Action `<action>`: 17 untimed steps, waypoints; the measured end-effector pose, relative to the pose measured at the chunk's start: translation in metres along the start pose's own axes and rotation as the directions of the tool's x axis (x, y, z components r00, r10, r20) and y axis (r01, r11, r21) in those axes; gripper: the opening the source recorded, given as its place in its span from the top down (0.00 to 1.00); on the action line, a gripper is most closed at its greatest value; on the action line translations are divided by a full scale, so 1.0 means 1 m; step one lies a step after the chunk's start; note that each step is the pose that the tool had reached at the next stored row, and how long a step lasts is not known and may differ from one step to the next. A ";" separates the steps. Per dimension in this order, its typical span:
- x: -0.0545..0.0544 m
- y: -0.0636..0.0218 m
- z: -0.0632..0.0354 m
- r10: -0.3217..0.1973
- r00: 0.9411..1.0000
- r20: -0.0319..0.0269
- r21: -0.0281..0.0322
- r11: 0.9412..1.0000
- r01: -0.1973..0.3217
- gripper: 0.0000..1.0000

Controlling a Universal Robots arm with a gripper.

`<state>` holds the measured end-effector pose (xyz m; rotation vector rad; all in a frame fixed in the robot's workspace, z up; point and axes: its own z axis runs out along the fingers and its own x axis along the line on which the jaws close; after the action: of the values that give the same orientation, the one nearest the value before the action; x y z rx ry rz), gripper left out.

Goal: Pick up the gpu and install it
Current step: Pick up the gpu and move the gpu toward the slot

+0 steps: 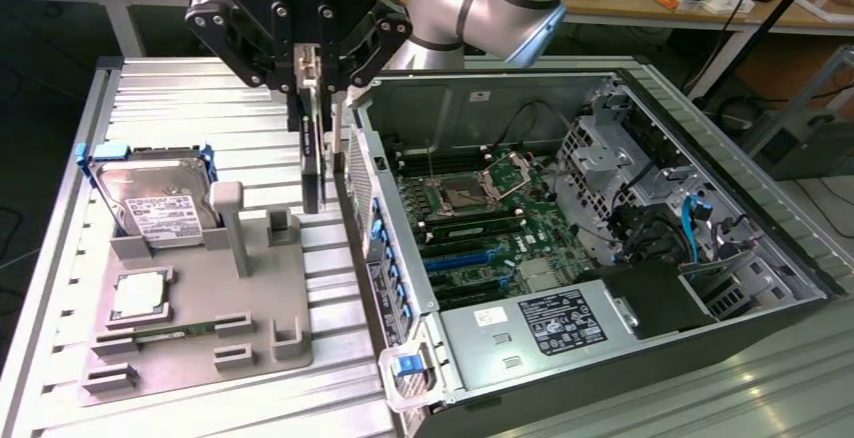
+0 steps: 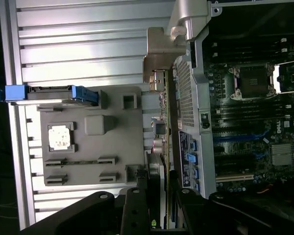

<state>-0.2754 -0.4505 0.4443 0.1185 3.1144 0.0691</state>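
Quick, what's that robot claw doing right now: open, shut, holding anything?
gripper: closed on the gpu, holding it on edge beside the open computer case.

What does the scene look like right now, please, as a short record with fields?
end effector: shut on gpu, above tray
gpu: upright, on edge, over the tray's edge beside case
hard drive: standing in tray, exterior view's left
chip: flat in tray, in front of hard drive
case: open, motherboard exposed
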 end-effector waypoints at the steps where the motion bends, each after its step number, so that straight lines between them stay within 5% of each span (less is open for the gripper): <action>1: -0.001 0.0001 0.0000 0.000 1.000 0.000 0.000 1.000 0.000 0.73; 17: -0.020 0.0015 0.0005 0.000 1.000 0.000 0.000 1.000 0.000 0.73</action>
<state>-0.2558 -0.4505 0.4442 0.1185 3.1145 0.0692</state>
